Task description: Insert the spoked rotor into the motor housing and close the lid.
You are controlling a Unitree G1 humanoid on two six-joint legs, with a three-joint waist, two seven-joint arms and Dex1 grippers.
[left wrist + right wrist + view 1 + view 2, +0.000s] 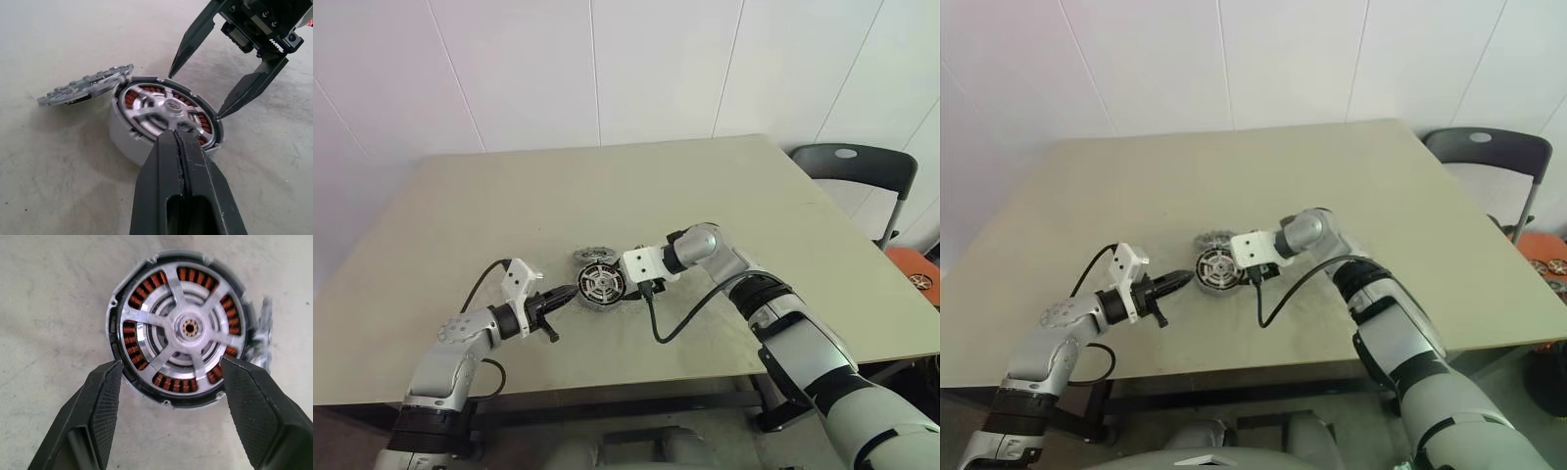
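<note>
Silver six-spoked rotor (188, 328) sits seated in round grey copper-wound motor housing (122, 134) mid-table; right gripper (168, 382) spread astride it, left gripper (177, 142) pressed together at its rim, toothed grey lid (85, 88) leaning beside; fetch lid, lower flat, centred.

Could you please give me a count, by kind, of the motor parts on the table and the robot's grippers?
Motor housing, with the spoked rotor seated in it: 1
Lid, leaning on the housing: 1
Grippers, left gripper shut, right gripper open: 2
Total: 4
</note>
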